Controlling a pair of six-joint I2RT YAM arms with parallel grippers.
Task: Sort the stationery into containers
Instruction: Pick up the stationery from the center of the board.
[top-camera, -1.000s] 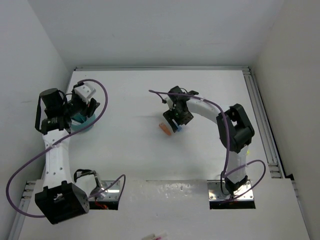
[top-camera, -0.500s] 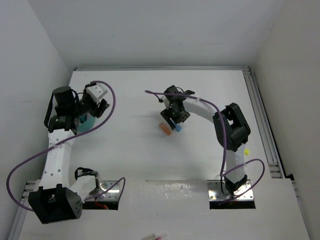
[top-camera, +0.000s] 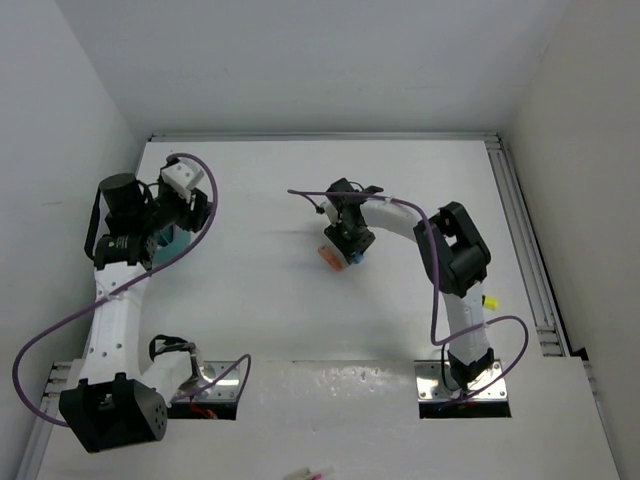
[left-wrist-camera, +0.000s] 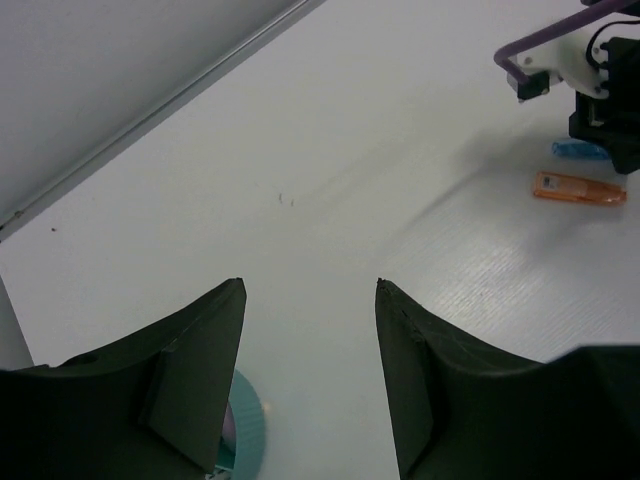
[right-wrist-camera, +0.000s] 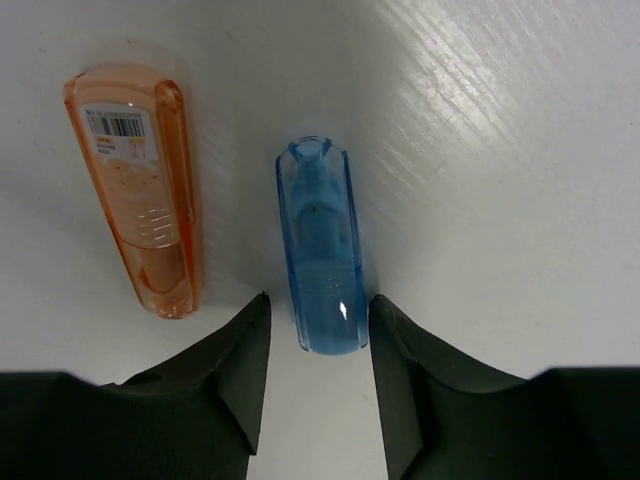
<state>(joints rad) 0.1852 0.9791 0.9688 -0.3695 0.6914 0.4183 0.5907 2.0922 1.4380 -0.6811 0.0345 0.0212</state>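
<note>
A blue highlighter (right-wrist-camera: 320, 250) lies flat on the white table beside an orange highlighter (right-wrist-camera: 140, 220). My right gripper (right-wrist-camera: 318, 300) is low over them, its open fingers on either side of the blue one's near end; a slim gap shows on the left side. From above, the right gripper (top-camera: 347, 245) covers most of the blue highlighter (top-camera: 357, 256), with the orange one (top-camera: 328, 257) at its left. At the far left, my left gripper (top-camera: 190, 215) hangs open and empty by the teal cup (top-camera: 168, 240). The cup's rim (left-wrist-camera: 250, 430) shows under my left finger, something lilac inside.
Purple cables loop from both arms. A small yellow-tipped thing (top-camera: 492, 300) lies by the right arm's lower link. A pink and white item (top-camera: 310, 472) sits on the near ledge. A metal rail (top-camera: 520, 220) runs along the table's right edge, and walls close in behind and on both sides.
My right gripper has shifted slightly left and down over the blue highlighter and its jaws have narrowed around it. The left arm has swung a little, its gripper moving sideways by the cup.
</note>
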